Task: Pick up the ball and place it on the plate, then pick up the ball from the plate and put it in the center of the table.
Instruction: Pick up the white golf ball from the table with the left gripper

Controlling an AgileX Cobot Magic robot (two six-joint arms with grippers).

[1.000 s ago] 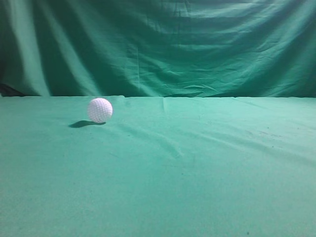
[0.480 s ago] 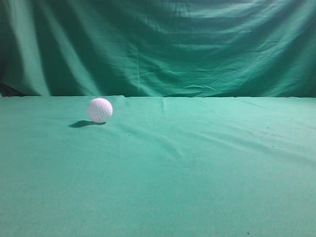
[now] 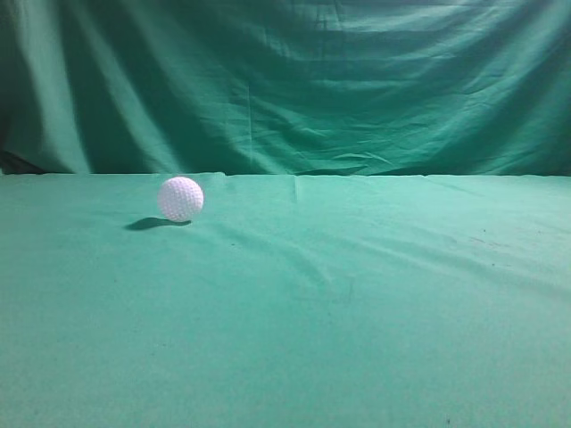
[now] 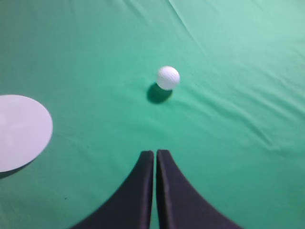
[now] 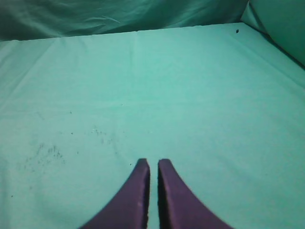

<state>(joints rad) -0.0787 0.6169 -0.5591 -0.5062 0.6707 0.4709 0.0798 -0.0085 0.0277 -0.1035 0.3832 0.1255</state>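
The white dimpled ball [image 3: 180, 198] rests on the green table [image 3: 357, 303], left of middle in the exterior view. In the left wrist view the ball [image 4: 168, 77] lies ahead of my left gripper [image 4: 155, 153], which is shut and empty, well short of it. The pale round plate [image 4: 19, 131] lies at the left edge of that view, apart from the ball. My right gripper [image 5: 153, 163] is shut and empty above bare cloth [image 5: 152, 86]. Neither gripper shows in the exterior view.
A draped green cloth backdrop [image 3: 285, 80] hangs behind the table's far edge. The cloth has shallow wrinkles [image 3: 303, 259] near the middle. Small dark specks [image 5: 47, 152] mark the cloth in the right wrist view.
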